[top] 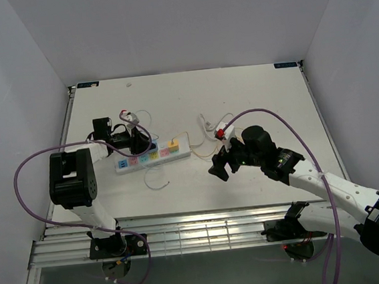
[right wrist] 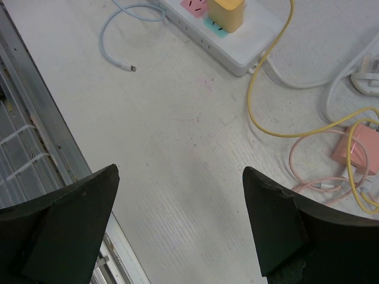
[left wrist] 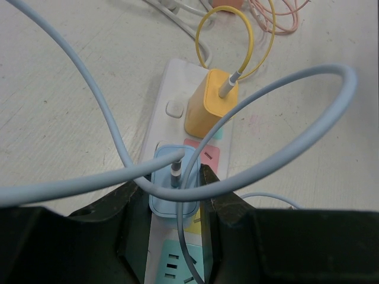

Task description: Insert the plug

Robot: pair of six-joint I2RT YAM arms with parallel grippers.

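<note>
A white power strip [top: 152, 157] with coloured sockets lies left of centre on the table. A blue plug [left wrist: 166, 163] stands upright on the strip [left wrist: 160, 127], one socket from a seated yellow plug [left wrist: 212, 100]. My left gripper [left wrist: 173, 180] is shut on the blue plug, one finger against each side. The plug's blue cable [left wrist: 284, 148] loops across the view. How deep its prongs sit is hidden. My right gripper [right wrist: 180, 177] hangs open over bare table to the right of the strip [right wrist: 237, 47], holding nothing.
A pink plug [right wrist: 349, 151] with coiled pink cable and a white plug [right wrist: 370, 74] lie right of the strip, and a yellow cable [right wrist: 266, 118] runs between them. The blue cable's loose end [right wrist: 127, 66] rests in front of the strip. Metal rails [top: 184, 230] line the near edge.
</note>
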